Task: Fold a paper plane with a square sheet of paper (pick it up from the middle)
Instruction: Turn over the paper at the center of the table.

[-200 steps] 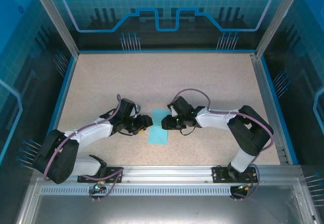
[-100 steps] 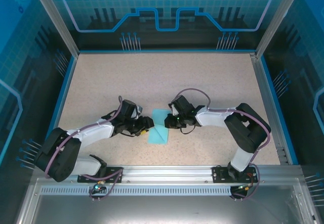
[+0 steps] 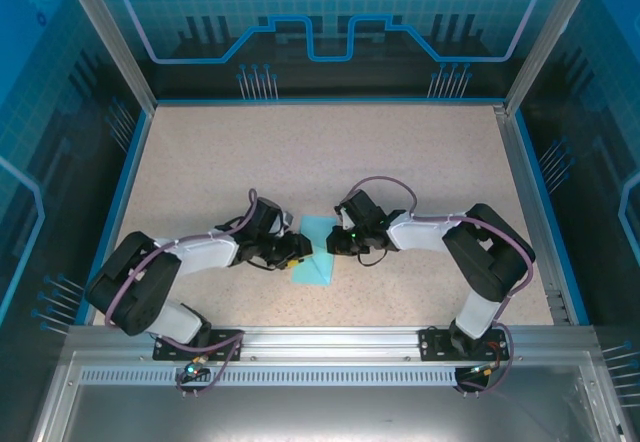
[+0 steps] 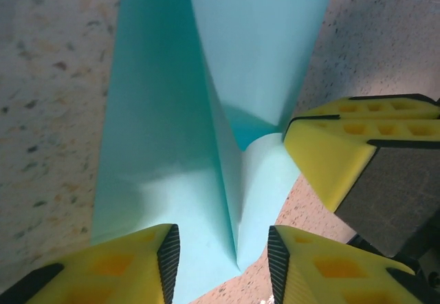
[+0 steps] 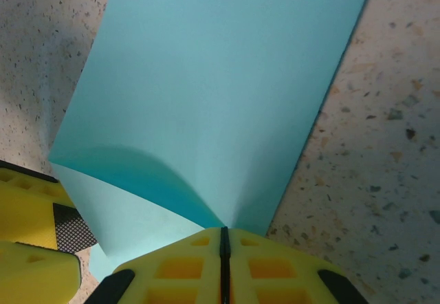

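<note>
The top camera shows me the cyan sheet of paper (image 3: 318,262) lying on the speckled table (image 3: 300,152) between both arms, with the two grippers meeting over it. My right wrist camera gives what that view hides: the right gripper (image 5: 223,266) is pinched tight on the sheet's edge, and the paper bulges up just ahead of its fingers. On the left wrist camera, the left gripper (image 4: 220,266) stands partly apart, straddling a raised crease, not clamped on it.

Speckled beige table (image 3: 330,162) with a blue rim. A light cyan square sheet of paper (image 3: 316,265) lies toward the table's near-middle, one fold lifted off it.
</note>
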Robot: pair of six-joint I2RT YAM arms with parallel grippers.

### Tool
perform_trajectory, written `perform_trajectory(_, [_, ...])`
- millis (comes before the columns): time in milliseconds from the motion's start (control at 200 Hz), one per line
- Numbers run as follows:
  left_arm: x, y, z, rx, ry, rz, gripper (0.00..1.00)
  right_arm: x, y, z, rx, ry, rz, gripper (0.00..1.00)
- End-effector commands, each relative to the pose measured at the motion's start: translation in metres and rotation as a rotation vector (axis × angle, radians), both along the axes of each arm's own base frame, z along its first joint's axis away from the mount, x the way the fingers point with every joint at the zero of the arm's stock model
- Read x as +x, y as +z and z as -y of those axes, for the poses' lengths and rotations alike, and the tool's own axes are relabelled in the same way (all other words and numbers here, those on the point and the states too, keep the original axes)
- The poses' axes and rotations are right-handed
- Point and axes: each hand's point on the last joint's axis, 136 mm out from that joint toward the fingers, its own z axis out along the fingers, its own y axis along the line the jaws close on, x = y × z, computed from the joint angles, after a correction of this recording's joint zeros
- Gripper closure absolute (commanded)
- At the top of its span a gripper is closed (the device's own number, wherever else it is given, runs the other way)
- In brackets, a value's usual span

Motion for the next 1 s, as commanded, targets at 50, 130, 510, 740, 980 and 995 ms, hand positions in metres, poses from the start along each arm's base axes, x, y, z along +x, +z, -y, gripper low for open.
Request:
perform_trajectory(50, [0.010, 0.009, 0.016, -0.036, -0.054, 0.036, 0.64, -0.001, 0.001, 0.006, 0.015, -0.015, -0.011, 0.91])
perform_trajectory(130, [0.012, 0.008, 0.018, -0.034, -0.064, 0.041, 0.67, -0.001, 0.002, 0.007, 0.015, -0.018, -0.011, 0.91])
perform_trajectory(510, [0.016, 0.001, 0.014, 0.024, -0.089, 0.070, 0.91, 0.004, 0.035, 0.035, -0.053, -0.110, 0.063, 0.63])
perform_trajectory(740, [0.020, 0.021, -0.001, 0.137, -0.097, 0.145, 0.97, 0.001, 0.066, 0.080, -0.180, -0.230, 0.152, 0.32])
perform_trajectory(980, [0.018, 0.071, -0.032, 0.402, -0.132, 0.258, 0.98, -0.006, 0.084, 0.115, -0.243, -0.317, 0.219, 0.17])
perform_trajectory(995, [0.019, 0.076, -0.034, 0.415, -0.133, 0.271, 0.98, -0.006, 0.086, 0.116, -0.244, -0.323, 0.226, 0.17])
